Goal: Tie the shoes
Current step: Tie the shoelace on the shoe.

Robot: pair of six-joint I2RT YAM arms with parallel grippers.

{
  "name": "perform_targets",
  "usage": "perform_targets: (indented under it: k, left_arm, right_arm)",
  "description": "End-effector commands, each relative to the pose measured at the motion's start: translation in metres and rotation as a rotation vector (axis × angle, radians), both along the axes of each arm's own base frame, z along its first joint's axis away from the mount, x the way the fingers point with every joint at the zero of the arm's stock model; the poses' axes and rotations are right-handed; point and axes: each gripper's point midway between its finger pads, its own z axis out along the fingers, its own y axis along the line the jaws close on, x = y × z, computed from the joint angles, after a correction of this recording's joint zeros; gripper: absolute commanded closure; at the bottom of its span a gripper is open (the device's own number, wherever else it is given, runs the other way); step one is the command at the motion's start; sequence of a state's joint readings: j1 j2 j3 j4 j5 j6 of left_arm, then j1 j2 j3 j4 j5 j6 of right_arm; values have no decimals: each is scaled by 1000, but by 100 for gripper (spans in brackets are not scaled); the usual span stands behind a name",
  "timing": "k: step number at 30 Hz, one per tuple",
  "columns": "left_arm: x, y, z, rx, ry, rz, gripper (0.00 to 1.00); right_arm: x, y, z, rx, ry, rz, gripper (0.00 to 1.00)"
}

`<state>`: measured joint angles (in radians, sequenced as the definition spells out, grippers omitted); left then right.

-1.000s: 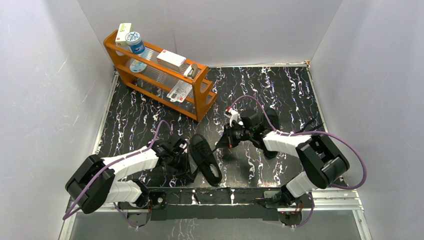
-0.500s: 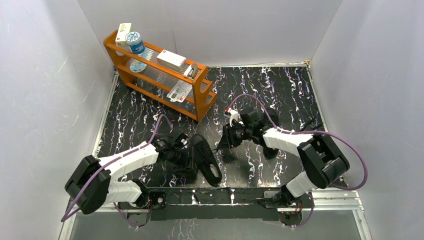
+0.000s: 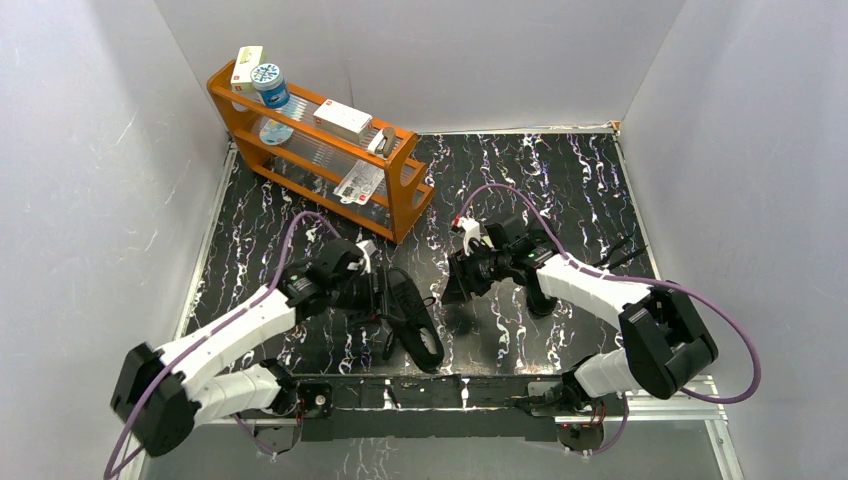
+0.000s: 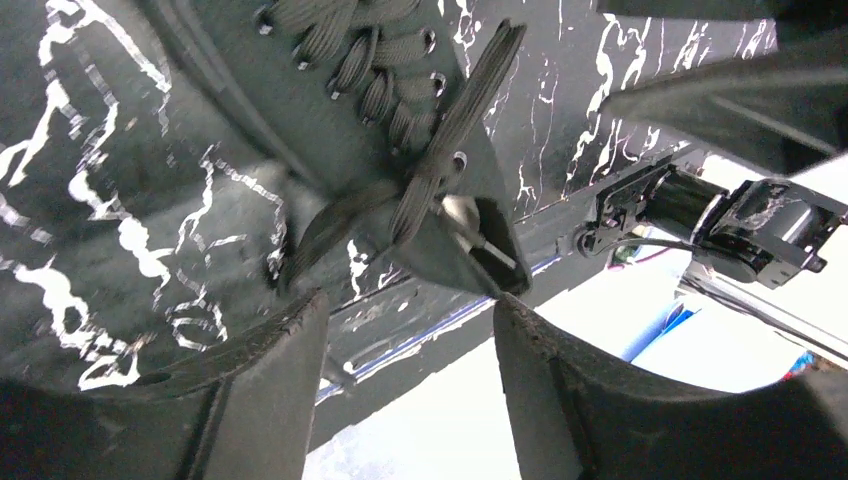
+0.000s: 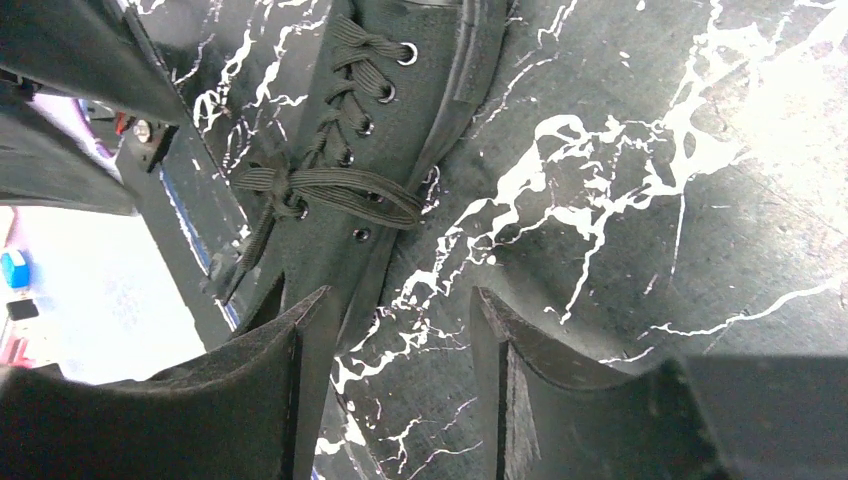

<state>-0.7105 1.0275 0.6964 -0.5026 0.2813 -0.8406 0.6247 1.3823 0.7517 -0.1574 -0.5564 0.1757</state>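
One black lace-up shoe (image 3: 412,318) lies near the table's front edge, between my two grippers. Its laces (image 5: 318,186) sit gathered in a loose bow across the eyelets, and the left wrist view shows the lace strands (image 4: 440,140) from close by. My left gripper (image 3: 383,300) hovers at the shoe's left side, and its jaws (image 4: 410,335) are open with nothing between them. My right gripper (image 3: 453,286) is to the right of the shoe, open (image 5: 395,325) over bare table, its left finger (image 5: 270,380) by the shoe's side.
An orange rack (image 3: 405,205) with a bottle (image 3: 270,82) and small boxes stands at the back left. White walls close in three sides. A metal rail (image 3: 440,390) runs along the front edge by the arm bases.
Both grippers went from shut to open and let go of the laces. The left arm swung up and toward the shoe. The right gripper shifted slightly.
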Motion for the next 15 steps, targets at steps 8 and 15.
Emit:
perform_targets:
  k: [8, 15]
  left_arm:
    - [23, -41, -22, -1, 46, -158, 57]
    - [17, -45, -25, -10, 77, -191, 80]
  right_arm:
    - [10, 17, 43, 121, -60, -4, 44]
    - [6, 15, 37, 124, -43, -8, 49]
